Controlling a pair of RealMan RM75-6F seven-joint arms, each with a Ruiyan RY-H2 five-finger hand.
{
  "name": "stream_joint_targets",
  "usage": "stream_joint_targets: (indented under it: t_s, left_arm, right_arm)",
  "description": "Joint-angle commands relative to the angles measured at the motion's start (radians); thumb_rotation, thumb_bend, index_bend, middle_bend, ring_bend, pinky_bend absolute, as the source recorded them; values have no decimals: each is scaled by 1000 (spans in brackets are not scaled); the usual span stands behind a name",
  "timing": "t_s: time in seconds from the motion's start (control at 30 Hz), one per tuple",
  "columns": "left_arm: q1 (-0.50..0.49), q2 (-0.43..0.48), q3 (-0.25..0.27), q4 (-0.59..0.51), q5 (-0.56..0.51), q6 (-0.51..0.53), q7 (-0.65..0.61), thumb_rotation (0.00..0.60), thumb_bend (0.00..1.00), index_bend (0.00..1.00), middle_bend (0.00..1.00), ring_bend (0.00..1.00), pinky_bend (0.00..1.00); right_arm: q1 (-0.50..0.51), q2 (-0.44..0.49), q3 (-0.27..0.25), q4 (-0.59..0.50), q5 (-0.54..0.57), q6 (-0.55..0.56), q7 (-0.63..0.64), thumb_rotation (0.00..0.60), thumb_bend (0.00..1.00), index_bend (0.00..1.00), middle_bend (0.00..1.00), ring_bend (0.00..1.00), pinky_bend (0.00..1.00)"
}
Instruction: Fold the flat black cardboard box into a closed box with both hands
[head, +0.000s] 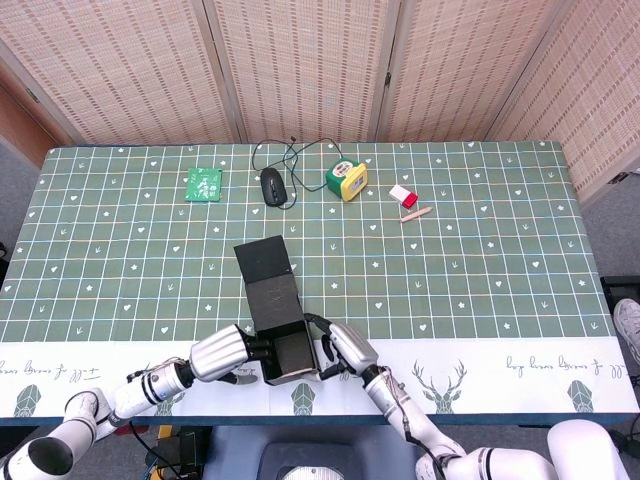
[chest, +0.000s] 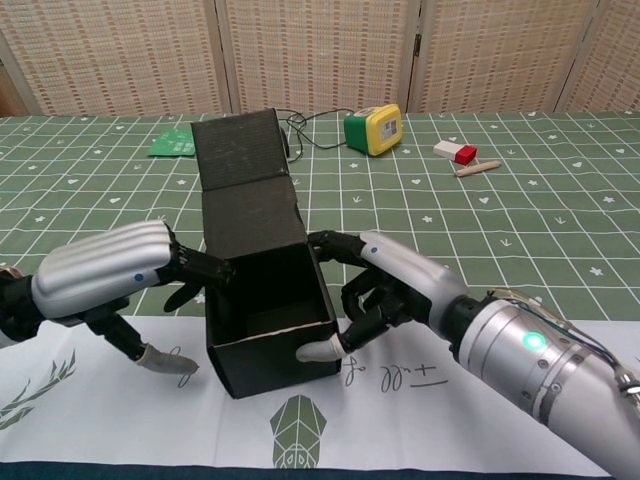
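While both hands clasp the box (chest: 268, 300), chest and head views reveal its hollow.

- Our left hand (chest: 110, 275) reaches in from the left, silver knuckles up, its dark fingers (chest: 195, 270) pressed to the left wall of the black box (chest: 265, 270), thumb angled down to the bench (chest: 560, 200).
- Our right hand (chest: 385, 285) comes in from the right, fingers curled against the box's right wall, thumb tip on the front face.
- Both forearms lie low, converging.
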Motion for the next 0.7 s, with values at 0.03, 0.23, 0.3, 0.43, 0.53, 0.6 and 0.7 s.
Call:
stream_joint_targets:
  t_s: [0.03, 0.23, 0.3, 0.43, 0.53, 0.6, 0.7]
  left_arm:
    - [0, -1, 2, 0, -1, 2, 3, 600, 91, 613, 599, 675, 959]
    - [1, 7, 2, -12, -8, 13, 3, 600, 91, 533, 559, 675, 959]
    - [3, 14, 1, -21, -11, 19, 3, 600, 91, 481, 500, 675, 959]
    - [8, 25, -2, -38, -16, 35, 3, 600, 90, 429, 436, 673, 960]
    - [11, 30, -4, -43, -19, 42, 8, 600, 91, 401, 401, 664, 959]
    - [13, 34, -6, -45, -21, 49, 12, 600, 91, 377, 370, 650, 955]
    - [16, 38, -11, -48, -26, 61, 8, 600, 91, 342, 338, 629, 945]
  right_arm:
    - [-3, -1, -1, 0, -2, 1, 3, 600, 289, 358, 357, 775, 1000]
    - [-8, -7, 1, 6, -12, 12, 12, 600, 289, 358, 352, 775, 1000]
    - [-11, -10, 2, 10, -13, 13, 17, 600, 289, 358, 351, 775, 1000]
    - [-13, -18, 3, 18, -16, 15, 24, 600, 288, 358, 348, 775, 1000]
    - [-15, -24, 4, 23, -15, 14, 30, 600, 289, 358, 346, 775, 1000]
    - [-17, -27, 7, 27, -14, 18, 33, 600, 289, 354, 343, 775, 1000]
    - [-20, -33, 12, 34, -13, 23, 33, 600, 289, 341, 332, 775, 1000]
